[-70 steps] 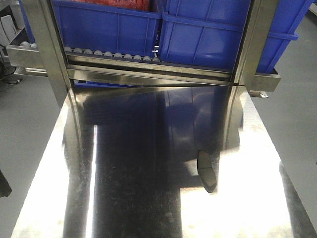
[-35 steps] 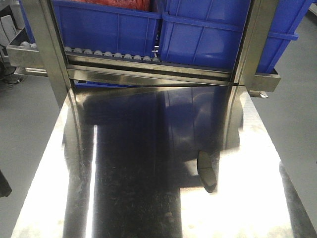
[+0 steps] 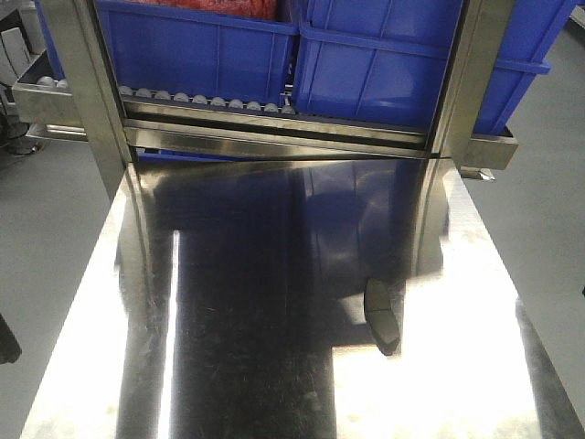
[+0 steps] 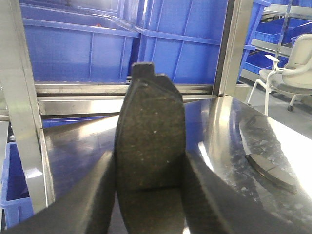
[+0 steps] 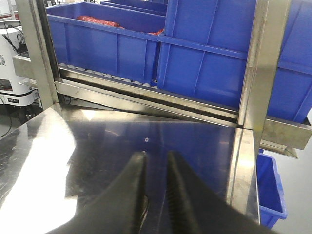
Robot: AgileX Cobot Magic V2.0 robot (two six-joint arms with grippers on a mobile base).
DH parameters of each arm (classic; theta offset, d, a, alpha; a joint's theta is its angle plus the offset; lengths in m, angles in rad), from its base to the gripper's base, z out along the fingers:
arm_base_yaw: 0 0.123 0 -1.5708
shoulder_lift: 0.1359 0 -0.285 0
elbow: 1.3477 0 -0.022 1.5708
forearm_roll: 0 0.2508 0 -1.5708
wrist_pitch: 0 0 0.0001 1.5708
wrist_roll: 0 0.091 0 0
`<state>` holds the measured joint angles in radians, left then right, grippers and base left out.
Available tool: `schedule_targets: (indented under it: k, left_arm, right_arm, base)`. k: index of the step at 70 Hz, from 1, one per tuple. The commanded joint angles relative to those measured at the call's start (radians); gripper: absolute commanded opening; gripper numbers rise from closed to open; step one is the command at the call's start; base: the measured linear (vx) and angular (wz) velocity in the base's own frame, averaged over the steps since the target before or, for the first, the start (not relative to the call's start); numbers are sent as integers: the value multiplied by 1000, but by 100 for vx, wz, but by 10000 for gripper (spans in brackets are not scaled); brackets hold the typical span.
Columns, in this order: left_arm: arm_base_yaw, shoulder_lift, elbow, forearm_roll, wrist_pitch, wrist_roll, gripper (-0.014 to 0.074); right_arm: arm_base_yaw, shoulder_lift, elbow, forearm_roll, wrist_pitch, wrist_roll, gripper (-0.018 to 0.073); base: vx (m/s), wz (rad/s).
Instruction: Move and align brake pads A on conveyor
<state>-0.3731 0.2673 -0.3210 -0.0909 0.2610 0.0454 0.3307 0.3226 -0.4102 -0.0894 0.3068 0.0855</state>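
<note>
Blue bins (image 5: 204, 63) stand on a roller rack (image 3: 210, 102), straight ahead of both grippers and past the far edge of the steel table (image 3: 238, 366). One bin, ahead and to the left of the right gripper (image 5: 156, 157), holds red parts (image 5: 97, 20). What these parts are I cannot tell, and the inside of the other bins is hidden.

One pad (image 4: 148, 122) is clamped in the left gripper (image 4: 148, 161). It stands on end between the two fingers (image 4: 97, 195), which press on its two long edges. Its long axis runs upright, across the direction of the fingers, its small tab points up, and its rough flat face is turned to the wrist camera.

A second pad (image 4: 270, 168) lies flat on the table, ahead and to the right of the left gripper and well apart from it. Its long axis points roughly toward the rack.

On the right gripper, the fingers are only slightly parted, with a narrow gap and nothing between them. They point toward the rack.
</note>
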Motion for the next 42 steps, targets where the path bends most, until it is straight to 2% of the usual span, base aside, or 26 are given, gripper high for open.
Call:
schedule_targets:
  k: [1, 7, 13, 31, 42]
  left_arm:
    - [-7, 6, -27, -10, -105, -1, 3]
    - [-7, 6, -27, -10, -105, -1, 3]
    - [-7, 6, -27, -10, -105, -1, 3]
    - [-7, 6, -27, -10, -105, -1, 3]
    - [-7, 6, -27, -10, -105, -1, 3]
  right_arm:
    - [-2, 9, -27, -40, -89, -9, 374]
    - [-2, 9, -27, -61, -89, -9, 578]
    - [-2, 9, -27, -68, -89, -9, 731]
    - [-2, 41, -40, -67, -78, -2, 697]
    - [-2, 230, -130, -66, 25, 10, 692]
  base:
    - [0, 0]
    - [0, 0]
    - [0, 0]
    - [0, 0]
    - [0, 0]
